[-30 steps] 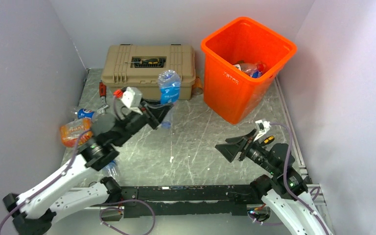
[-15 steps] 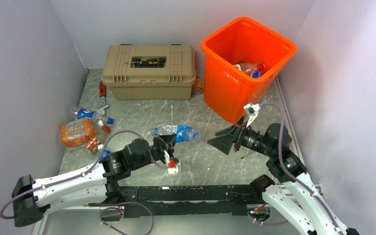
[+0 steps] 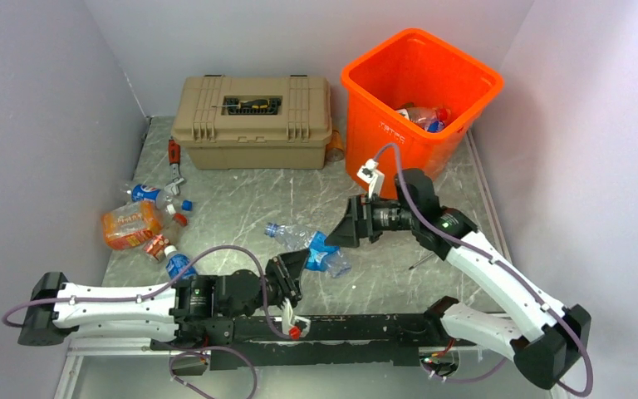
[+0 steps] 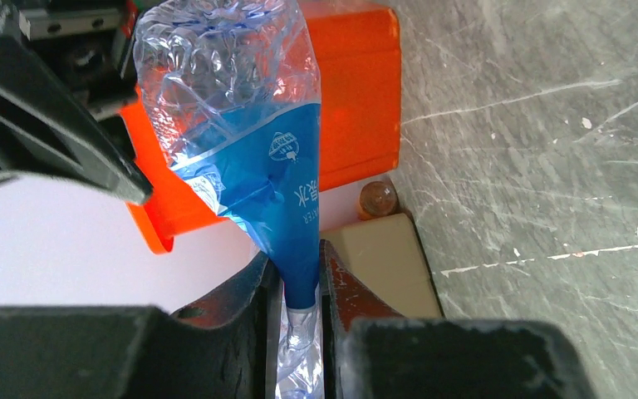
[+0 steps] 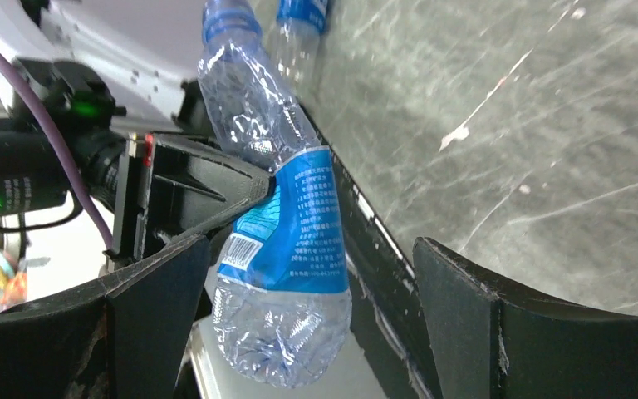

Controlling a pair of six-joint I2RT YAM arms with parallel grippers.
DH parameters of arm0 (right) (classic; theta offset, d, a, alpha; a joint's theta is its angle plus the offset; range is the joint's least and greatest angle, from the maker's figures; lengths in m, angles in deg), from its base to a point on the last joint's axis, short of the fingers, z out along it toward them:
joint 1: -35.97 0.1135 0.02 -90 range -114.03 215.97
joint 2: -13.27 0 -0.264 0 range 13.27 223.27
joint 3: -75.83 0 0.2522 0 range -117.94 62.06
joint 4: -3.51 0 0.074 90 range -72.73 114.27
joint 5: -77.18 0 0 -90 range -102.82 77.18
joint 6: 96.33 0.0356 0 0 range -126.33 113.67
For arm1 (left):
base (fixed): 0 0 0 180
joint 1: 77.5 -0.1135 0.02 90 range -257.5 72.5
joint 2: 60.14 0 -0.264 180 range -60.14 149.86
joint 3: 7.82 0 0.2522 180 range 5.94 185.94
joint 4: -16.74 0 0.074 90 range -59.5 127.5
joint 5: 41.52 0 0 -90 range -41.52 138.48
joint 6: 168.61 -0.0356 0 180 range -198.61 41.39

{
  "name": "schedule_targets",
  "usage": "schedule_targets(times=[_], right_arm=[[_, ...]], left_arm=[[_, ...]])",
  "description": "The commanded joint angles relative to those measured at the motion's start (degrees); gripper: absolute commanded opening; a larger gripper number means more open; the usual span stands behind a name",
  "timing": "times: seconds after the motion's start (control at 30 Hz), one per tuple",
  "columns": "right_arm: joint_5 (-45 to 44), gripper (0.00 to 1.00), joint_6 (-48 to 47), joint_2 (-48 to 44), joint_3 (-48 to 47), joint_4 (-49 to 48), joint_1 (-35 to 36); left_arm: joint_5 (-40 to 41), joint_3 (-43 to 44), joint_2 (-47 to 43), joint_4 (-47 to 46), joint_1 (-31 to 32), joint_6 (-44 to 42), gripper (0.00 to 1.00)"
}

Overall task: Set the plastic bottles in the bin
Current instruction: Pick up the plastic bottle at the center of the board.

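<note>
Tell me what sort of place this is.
Probably a robot test cell: plain lilac walls box in a scratched grey tabletop, two white robot arms bolted at its near edge, with a crushed blue-labelled plastic bottle, tall orange plastic bin and tan latched toolbox as props.

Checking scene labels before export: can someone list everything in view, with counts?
bin: one, orange, far right
bottles in bin: several, clear with red and blue, exact count unclear
toolbox: one, tan, far centre
screwdriver: one, yellow and black, toolbox lid recess
held bottle: one, clear with blue label, centre
loose bottles: about four, orange, blue and red labels, left side
loose caps: a few, blue and red, left side
table: one, grey marbled
left gripper: shut on held bottle
right gripper: open around held bottle
</note>
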Motion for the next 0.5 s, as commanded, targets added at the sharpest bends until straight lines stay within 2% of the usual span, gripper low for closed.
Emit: schedule_targets(times=[0.0,0.13,0.3,0.47], right_arm=[[0.95,0.97,-7.40,2.93,-5.43,6.97,3.28],[3.14,0.97,-8.98,5.37,-3.97,9.10,4.77],[7.59,0.97,-6.93,5.70,0.50,5.49,5.28],[11.08,0.97,-1.30,5.14,6.22,-3.21,6.17]], left_arm=[[5.20,0.94,0.58,0.91,3.65,-3.01,0.00],[7.08,0.75,1.12,3.05,5.83,-3.54,0.00],[9.42,0.38,1.66,3.46,8.42,-4.24,0.00],[10.84,0.87,1.94,2.47,10.33,-5.11,0.00]])
